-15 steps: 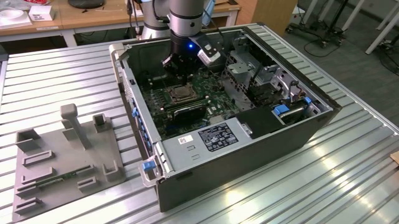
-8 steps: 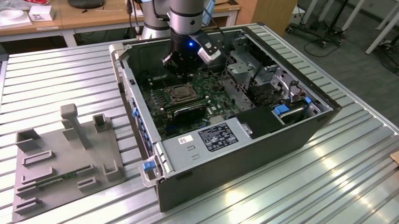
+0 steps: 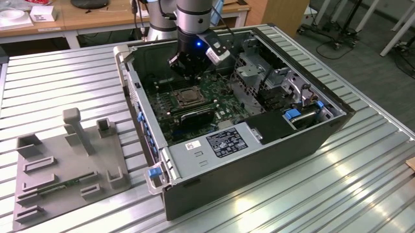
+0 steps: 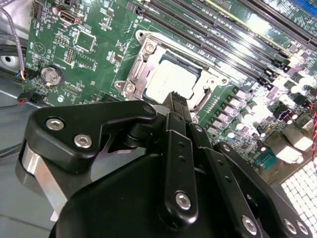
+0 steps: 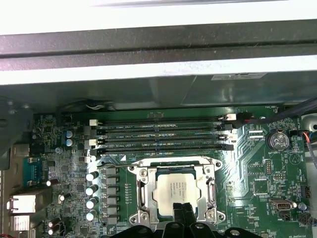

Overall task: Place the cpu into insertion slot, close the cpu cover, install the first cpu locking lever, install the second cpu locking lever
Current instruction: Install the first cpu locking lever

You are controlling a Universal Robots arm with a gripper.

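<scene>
The cpu [image 5: 177,189] lies seated in the insertion slot [image 3: 183,96] on the green motherboard, its pale metal face [image 4: 171,81] showing. The silvery cpu cover [image 5: 173,163] lies flat around it, the chip showing through its window. Thin metal levers run along two sides of the socket [image 5: 213,191], and I cannot tell whether they are latched. My gripper [image 5: 182,208] hangs just above the socket's edge, its black fingers [image 4: 174,101] pressed together with nothing between them. In the exterior view the gripper [image 3: 184,70] is inside the open case, above the board.
Long black memory slots [image 5: 163,134] run beside the socket. The case walls [image 3: 129,73], a metal drive cage [image 3: 259,73] and a grey power supply box [image 3: 220,143] surround the board. A grey fixture plate [image 3: 65,165] lies on the table at the exterior view's left.
</scene>
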